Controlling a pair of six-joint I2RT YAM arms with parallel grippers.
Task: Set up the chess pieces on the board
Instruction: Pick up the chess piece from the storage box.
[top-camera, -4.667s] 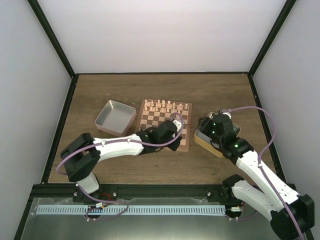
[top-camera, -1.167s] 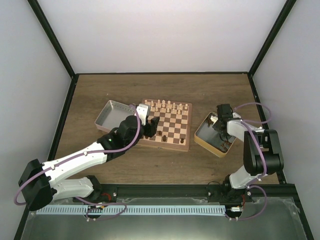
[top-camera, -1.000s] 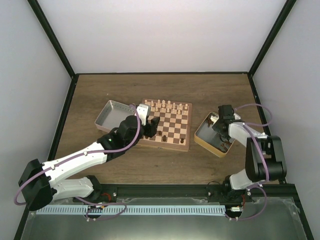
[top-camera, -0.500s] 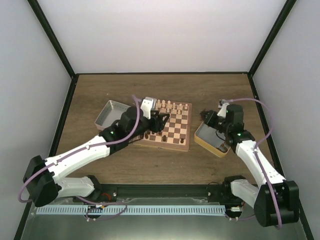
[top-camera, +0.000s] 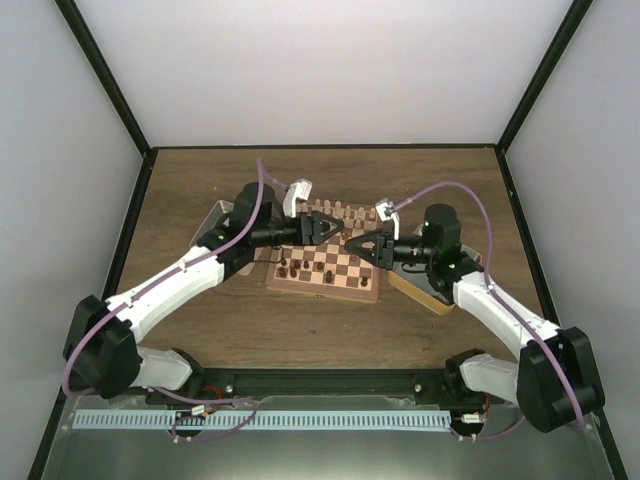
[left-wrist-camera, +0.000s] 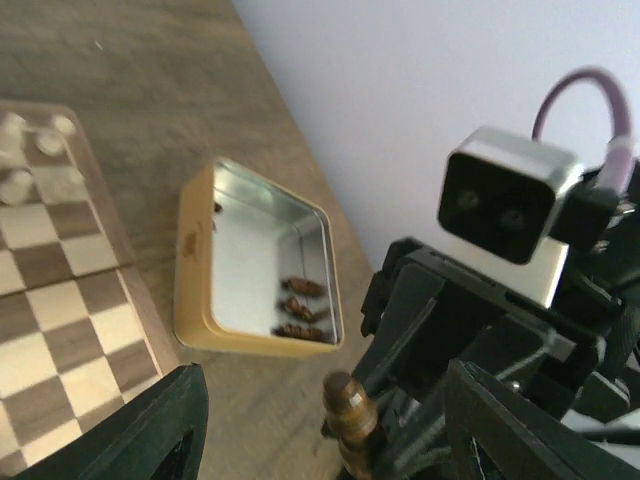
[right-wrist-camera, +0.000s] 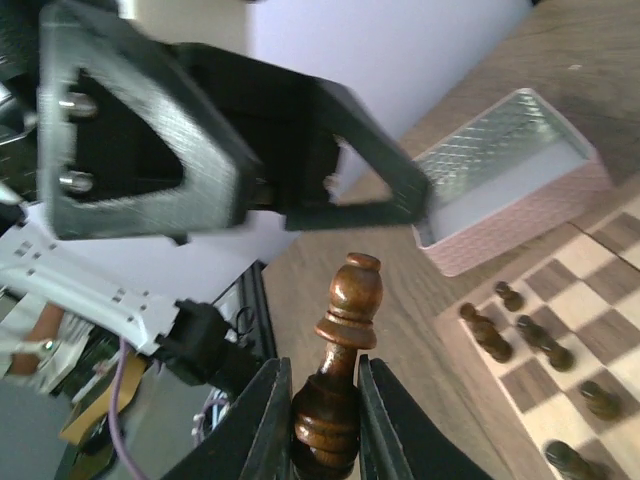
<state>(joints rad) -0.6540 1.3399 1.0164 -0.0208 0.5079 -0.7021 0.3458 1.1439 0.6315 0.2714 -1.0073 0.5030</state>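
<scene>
Dark chess piece (right-wrist-camera: 343, 320): base hidden, clamped in right gripper (right-wrist-camera: 322, 392), lower centre, above board (right-wrist-camera: 580, 285). Left gripper (top-camera: 322, 228): spread wide, fingers cut off. Gold tin (left-wrist-camera: 192, 290): three dark pieces (left-wrist-camera: 298, 310) inside.

Left gripper (top-camera: 333, 229) open; right gripper (top-camera: 360, 246) pinches piece (right-wrist-camera: 347, 320).

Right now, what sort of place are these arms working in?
Probably a lab robot cell: plain white panel walls in black frame posts box in a brown wooden tabletop, and two white robot arms sit on a dark rail at its near edge.
</scene>
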